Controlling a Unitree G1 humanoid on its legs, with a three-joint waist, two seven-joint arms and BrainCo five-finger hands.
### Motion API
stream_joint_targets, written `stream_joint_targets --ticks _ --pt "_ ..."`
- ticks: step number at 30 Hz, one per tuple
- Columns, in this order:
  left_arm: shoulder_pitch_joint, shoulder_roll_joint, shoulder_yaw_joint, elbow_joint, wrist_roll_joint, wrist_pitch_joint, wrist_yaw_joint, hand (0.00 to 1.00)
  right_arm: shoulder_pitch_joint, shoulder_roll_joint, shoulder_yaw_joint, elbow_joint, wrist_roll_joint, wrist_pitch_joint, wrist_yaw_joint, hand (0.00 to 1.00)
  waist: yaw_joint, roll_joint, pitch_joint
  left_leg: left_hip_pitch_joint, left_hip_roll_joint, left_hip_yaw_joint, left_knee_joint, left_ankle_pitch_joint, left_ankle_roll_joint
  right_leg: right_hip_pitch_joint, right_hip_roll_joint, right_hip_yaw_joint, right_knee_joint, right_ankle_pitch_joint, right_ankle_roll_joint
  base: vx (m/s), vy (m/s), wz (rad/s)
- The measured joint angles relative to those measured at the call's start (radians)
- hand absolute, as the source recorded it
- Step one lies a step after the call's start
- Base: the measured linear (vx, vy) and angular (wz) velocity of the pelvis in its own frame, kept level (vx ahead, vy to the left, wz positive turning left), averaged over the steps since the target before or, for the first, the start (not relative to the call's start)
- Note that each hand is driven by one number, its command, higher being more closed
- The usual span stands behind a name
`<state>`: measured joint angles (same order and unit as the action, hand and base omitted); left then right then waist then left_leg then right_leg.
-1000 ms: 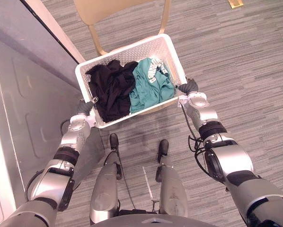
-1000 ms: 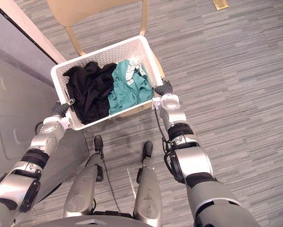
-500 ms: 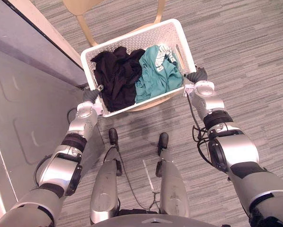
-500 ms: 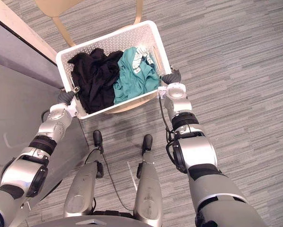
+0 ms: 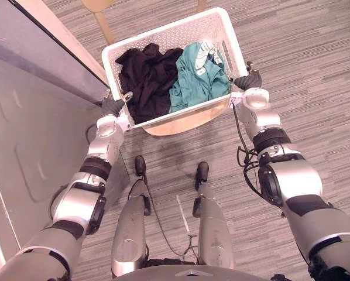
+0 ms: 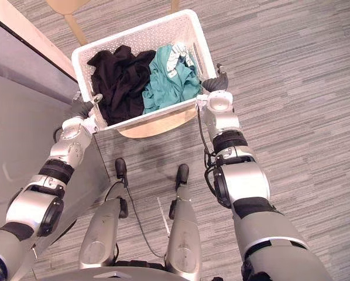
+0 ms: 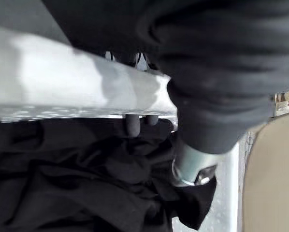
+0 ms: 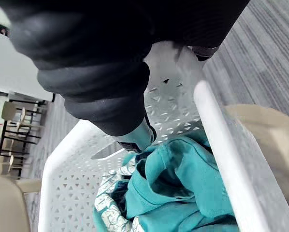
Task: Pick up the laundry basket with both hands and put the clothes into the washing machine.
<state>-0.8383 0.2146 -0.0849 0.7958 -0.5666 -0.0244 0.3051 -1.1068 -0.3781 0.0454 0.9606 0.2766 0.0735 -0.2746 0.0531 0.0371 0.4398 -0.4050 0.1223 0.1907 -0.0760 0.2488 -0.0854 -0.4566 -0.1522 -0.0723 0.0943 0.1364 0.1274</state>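
Basket: white perforated plastic laundry basket [image 5: 174,36], resting on a tan wooden chair seat [image 5: 184,122].
Contents: black clothes [image 5: 148,73] beside teal garment [image 5: 198,79].
Left hand [image 5: 112,106]: fingers [image 7: 132,124] opening at the rim.
Right hand [image 5: 249,80]: spread open, thumb over the opposite wall.

L hand [image 5: 113,106] & R hand [image 5: 249,81] opening at basket [image 5: 181,36] sides, clothes [image 5: 150,77] inside.

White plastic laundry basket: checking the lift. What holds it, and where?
The chair seat holds the white perforated laundry basket: left hand opening at its left end rim, right hand open at its right.
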Motion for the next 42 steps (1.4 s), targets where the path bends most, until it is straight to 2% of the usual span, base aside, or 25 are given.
stream_joint_targets --ticks 6,12,16,19,23,29,36,38,40,42 --pt "-0.006 -0.008 0.003 -0.007 0.0 0.0 0.0 0.0 -0.005 0.004 0.001 -0.083 0.052 -0.005 -0.025 0.0 -0.003 0.0 0.0 0.005 0.0 -0.001 0.0 0.003 -0.002 0.0 0.0 0.0 0.011 -0.001 -0.001 0.0 -0.018 0.0" --pt "-0.012 0.003 0.004 -0.061 0.001 0.0 0.016 0.0 -0.006 -0.005 0.0 -0.153 0.046 -0.007 -0.039 0.0 -0.004 0.0 0.0 0.007 0.0 -0.005 0.0 0.005 -0.005 0.0 -0.003 -0.008 0.027 -0.004 -0.002 -0.01 -0.034 0.04" --pt "-0.006 0.035 0.003 -0.191 0.004 -0.011 0.018 0.0 0.023 -0.038 -0.003 -0.281 0.032 -0.005 -0.038 0.0 -0.004 0.0 0.0 0.008 0.001 -0.005 0.0 0.005 -0.007 0.001 -0.007 -0.018 0.039 -0.006 -0.002 -0.03 -0.041 0.07" --pt "0.008 0.066 0.004 -0.29 0.017 -0.043 0.016 0.0 0.072 -0.064 -0.018 -0.377 0.018 -0.013 -0.034 0.0 -0.001 0.0 0.0 0.021 -0.002 -0.004 0.0 0.006 -0.007 0.004 -0.013 -0.021 0.065 -0.023 -0.003 -0.02 -0.039 0.06" --pt "0.128 0.096 0.027 -0.397 0.042 -0.075 0.008 0.0 0.201 -0.088 -0.083 -0.44 -0.041 -0.017 -0.031 0.0 0.002 0.0 0.0 0.054 -0.002 -0.004 0.0 0.001 -0.009 0.024 -0.017 -0.025 0.102 -0.053 -0.004 0.01 -0.056 0.05" --pt "0.345 0.069 0.084 -0.435 0.043 -0.074 -0.028 0.0 0.421 -0.081 -0.201 -0.444 -0.048 -0.016 -0.024 0.0 0.003 0.0 0.0 0.08 -0.002 -0.005 0.0 -0.005 -0.01 0.049 -0.018 -0.027 0.102 -0.06 -0.001 0.03 -0.055 0.01" --pt "0.641 -0.062 0.135 -0.466 0.054 -0.062 -0.076 0.0 0.777 0.062 -0.361 -0.552 -0.088 -0.016 -0.003 0.0 0.004 0.003 -0.006 0.165 -0.002 -0.024 0.0 -0.031 -0.011 0.145 -0.019 -0.047 0.101 -0.1 -0.004 0.05 -0.051 0.09" --pt "0.721 -0.099 0.173 -0.394 0.07 -0.051 -0.1 0.0 0.879 0.105 -0.402 -0.55 -0.089 -0.016 0.009 0.0 0.006 0.006 -0.036 0.173 -0.003 -0.024 0.0 -0.037 -0.013 0.154 -0.019 -0.047 0.099 -0.11 0.0 0.06 -0.044 0.0" --pt "0.758 -0.117 0.2 -0.308 0.081 -0.037 -0.115 0.0 0.93 0.139 -0.425 -0.537 -0.091 -0.016 0.011 0.0 0.004 0.007 -0.038 0.21 -0.003 -0.023 0.0 -0.043 -0.017 0.191 -0.019 -0.048 0.097 -0.112 0.002 0.09 -0.046 0.01" --pt "0.808 -0.153 0.239 -0.161 0.127 -0.015 -0.145 0.0 1.018 0.199 -0.445 -0.484 -0.094 -0.022 0.015 0.0 0.004 0.008 -0.104 0.248 -0.003 -0.023 0.0 -0.059 -0.021 0.233 -0.02 -0.052 0.095 -0.136 0.004 0.11 -0.05 0.04"
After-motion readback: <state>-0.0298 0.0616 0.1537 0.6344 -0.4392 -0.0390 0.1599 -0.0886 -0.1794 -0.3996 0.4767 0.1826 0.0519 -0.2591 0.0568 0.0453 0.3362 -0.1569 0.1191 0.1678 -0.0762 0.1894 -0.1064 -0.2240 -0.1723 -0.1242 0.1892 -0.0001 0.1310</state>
